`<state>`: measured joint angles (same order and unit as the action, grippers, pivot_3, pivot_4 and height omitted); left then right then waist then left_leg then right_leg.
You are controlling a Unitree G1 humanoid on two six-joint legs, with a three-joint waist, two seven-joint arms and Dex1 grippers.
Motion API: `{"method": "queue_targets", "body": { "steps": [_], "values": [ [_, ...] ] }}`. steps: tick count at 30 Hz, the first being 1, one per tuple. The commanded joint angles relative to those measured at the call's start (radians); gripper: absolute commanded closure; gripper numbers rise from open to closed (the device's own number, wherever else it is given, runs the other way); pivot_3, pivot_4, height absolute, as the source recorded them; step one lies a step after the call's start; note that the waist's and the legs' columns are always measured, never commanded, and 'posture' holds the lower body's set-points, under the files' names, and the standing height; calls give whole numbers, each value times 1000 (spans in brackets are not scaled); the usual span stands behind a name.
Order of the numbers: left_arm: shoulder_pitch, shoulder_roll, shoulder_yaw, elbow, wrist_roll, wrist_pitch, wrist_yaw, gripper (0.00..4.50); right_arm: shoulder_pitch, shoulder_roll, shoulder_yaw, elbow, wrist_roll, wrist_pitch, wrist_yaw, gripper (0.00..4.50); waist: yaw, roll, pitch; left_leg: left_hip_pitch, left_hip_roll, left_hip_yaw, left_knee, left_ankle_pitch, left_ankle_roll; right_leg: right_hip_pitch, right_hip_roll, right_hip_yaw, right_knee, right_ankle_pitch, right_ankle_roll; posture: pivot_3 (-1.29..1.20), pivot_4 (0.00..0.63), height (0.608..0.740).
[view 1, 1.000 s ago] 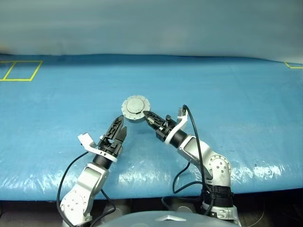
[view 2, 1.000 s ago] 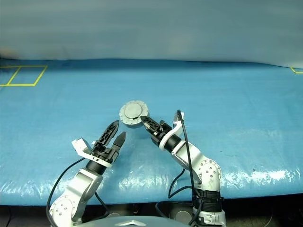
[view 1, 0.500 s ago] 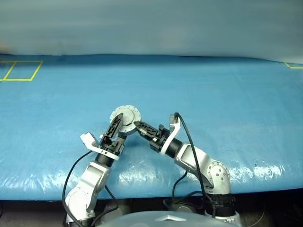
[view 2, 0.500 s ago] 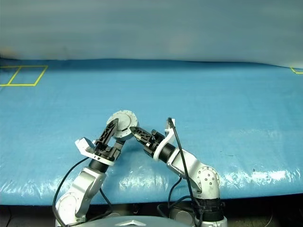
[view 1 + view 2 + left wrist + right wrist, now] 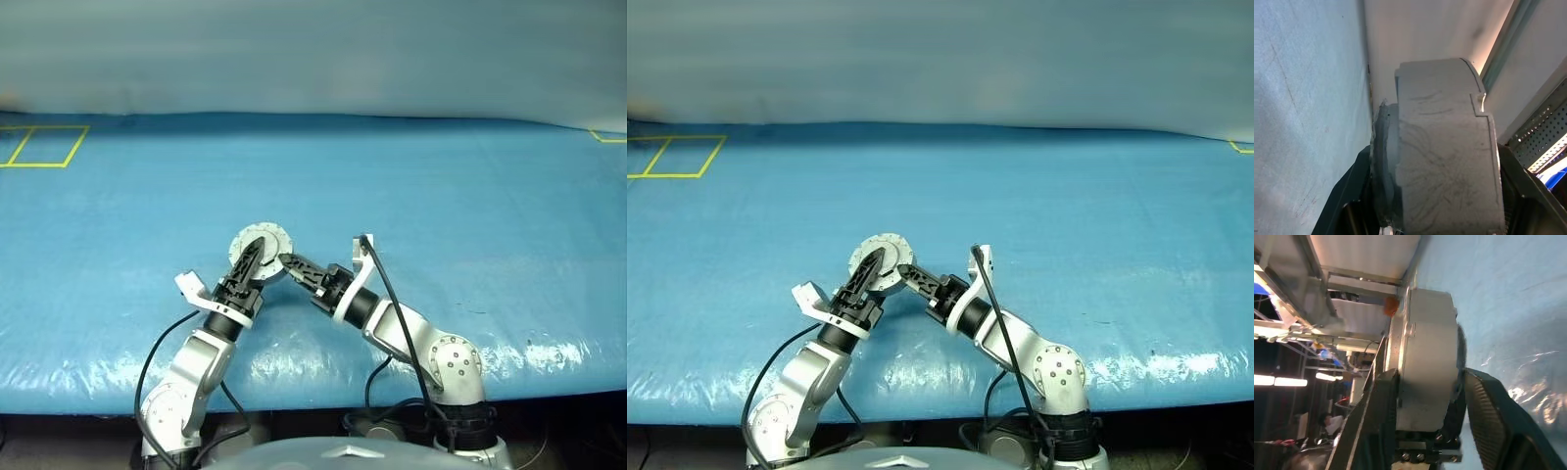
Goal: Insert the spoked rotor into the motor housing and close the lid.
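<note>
Left gripper [image 5: 253, 260] comes in from 7 o'clock of the motor housing [image 5: 262, 253], black fingers [image 5: 1354, 196] clamped across the puck's thickness, one per flat face. The housing is held up off the blue table cover [image 5: 460, 196], edge-on to both wrist cameras. Right gripper [image 5: 291, 266] is at its 4 o'clock; the right wrist view shows its fingers [image 5: 1488, 416] straddling the same puck but slightly apart from the far face, so more cradling than pinching. The lid [image 5: 878, 262] looks shut flush; can't see the spoked rotor. Handling guess: solid machined metal, rigid, heavy for its size, smooth and slippery. Grip across the flat faces or the notched rim, and keep off the hinge. A drop risks denting the rim.
</note>
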<state>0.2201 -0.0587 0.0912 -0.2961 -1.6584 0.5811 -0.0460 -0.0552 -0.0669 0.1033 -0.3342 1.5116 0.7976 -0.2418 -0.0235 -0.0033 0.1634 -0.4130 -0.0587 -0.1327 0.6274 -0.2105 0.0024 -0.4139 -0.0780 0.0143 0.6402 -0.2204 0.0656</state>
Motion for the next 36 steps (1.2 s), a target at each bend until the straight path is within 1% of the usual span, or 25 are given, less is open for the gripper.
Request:
{"method": "queue_targets", "body": {
  "steps": [1, 2, 5, 9, 12, 16, 18, 19, 23, 27, 31, 34, 36],
  "values": [
    [-13, -28, -12, -101, 17, -24, 16, 2054, -20, -122, 49, -77, -284, -43, 97, 1334, 2, 0, 0, 0, 0, 0, 0, 0, 0, 0, 0, 0, 0, 0, 0, 0, 150, 740],
    [-26, -19, -2, -94, 27, -32, 24, 2054, -24, -168, 79, -99, -380, -58, 136, 1003, 3, 0, 0, 0, -1, 1, 1, 0, 0, 0, 0, 0, 0, 0, 1, 0, 150, 740],
    [-76, 6, 37, -57, 66, -59, 38, 2054, -15, -243, 138, -145, -564, -134, 247, 19, 7, -1, 0, 0, -1, 2, 1, 0, 0, 1, 1, -1, 0, -1, 3, 0, 150, 740],
    [-190, 60, 97, 44, 110, -62, 56, 2054, 13, -293, 193, -187, -753, -250, 389, 0, 12, -1, 0, 1, -1, 2, 1, 1, -2, 0, 3, -1, 2, -1, 1, 0, 150, 740],
    [-321, 102, 147, 183, 156, -70, 81, 2054, 49, -303, 206, -208, -829, -325, 482, 0, 13, -1, -1, 2, -1, 2, 1, 2, -2, 2, 3, -1, 1, 0, 2, 0, 150, 740],
    [-479, 149, 187, 366, 232, -66, 45, 2054, 103, -332, 230, -196, -934, -405, 579, 0, 14, -4, 0, 1, -3, 2, 3, 2, -2, 3, 3, -1, 0, 2, 6, 0, 150, 740],
    [-558, 171, 195, 454, 293, -69, 16, 2054, 129, -339, 244, -173, -1048, -494, 591, 0, 13, -6, 2, 1, -4, 1, 3, 2, -2, 2, 3, -1, 0, 5, 10, 0, 150, 740],
    [-602, 179, 200, 501, 331, -84, -4, 2054, 141, -343, 247, -165, -1082, -519, 602, 0, 13, -7, 2, 1, -4, 1, 3, 2, -2, 2, 4, -1, 1, 5, 10, 0, 150, 740],
    [-759, 196, 236, 688, 432, -114, -64, 2054, 174, -338, 247, -126, -1173, -591, 625, 0, 15, -10, 4, 1, -5, 1, 3, 2, -3, 2, 4, -1, 1, 5, 11, 0, 150, 740],
    [-905, 210, 275, 901, 543, -167, -104, 2054, 192, -310, 244, -96, -1248, -638, 617, 0, 10, -11, 5, 1, -4, 1, 3, 3, -4, 2, 4, -1, 1, 6, 11, 0, 150, 740],
    [-1005, 219, 324, 1078, 622, -224, -131, 2054, 200, -290, 245, -80, -1306, -656, 612, 0, 6, -12, 5, 1, -4, 1, 2, 3, -4, 1, 4, 0, 1, 6, 10, 0, 150, 740],
    [-1044, 224, 361, 1166, 661, -248, -148, 2054, 207, -272, 244, -77, -1329, -656, 613, 0, 5, -13, 6, 1, -4, 1, 2, 3, -4, 1, 4, -1, 1, 6, 10, 0, 150, 740],
    [-1058, 227, 379, 1209, 688, -256, -158, 2054, 211, -260, 245, -76, -1340, -653, 613, 0, 5, -14, 6, 1, -4, 1, 2, 3, -4, 1, 4, -1, 1, 8, 7, 0, 150, 740]
  ]
}}
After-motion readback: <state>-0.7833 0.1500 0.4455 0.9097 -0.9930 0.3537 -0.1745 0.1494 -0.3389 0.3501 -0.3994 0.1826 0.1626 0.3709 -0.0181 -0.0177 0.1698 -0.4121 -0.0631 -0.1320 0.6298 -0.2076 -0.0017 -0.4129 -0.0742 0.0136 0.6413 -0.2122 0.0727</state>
